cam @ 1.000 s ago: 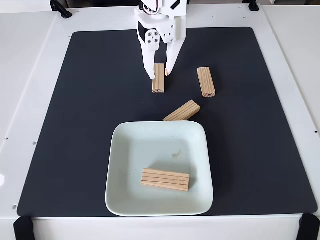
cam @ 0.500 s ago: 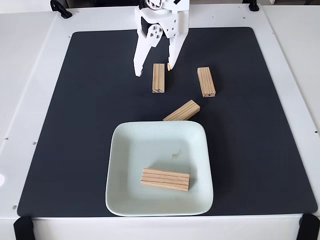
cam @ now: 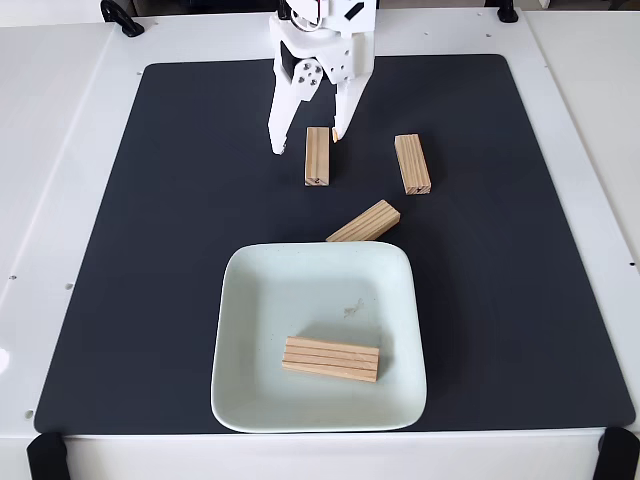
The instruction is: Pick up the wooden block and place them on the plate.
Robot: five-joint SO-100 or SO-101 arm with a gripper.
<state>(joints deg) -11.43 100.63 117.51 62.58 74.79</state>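
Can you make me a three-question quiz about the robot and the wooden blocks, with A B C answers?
1. Where is the block nearest the gripper?
A. on the black mat
B. on the plate
C. on the white table

2. How many wooden blocks lie on the plate?
A. three
B. none
C. one

3. What are the gripper's jaws doing?
A. squeezing a block
B. standing open
C. shut on nothing

Answers:
1 A: that block lies flat on the black mat.
2 C: one block rests inside the plate; three others are on the mat.
3 B: the fingers are spread apart, astride the block's far end.
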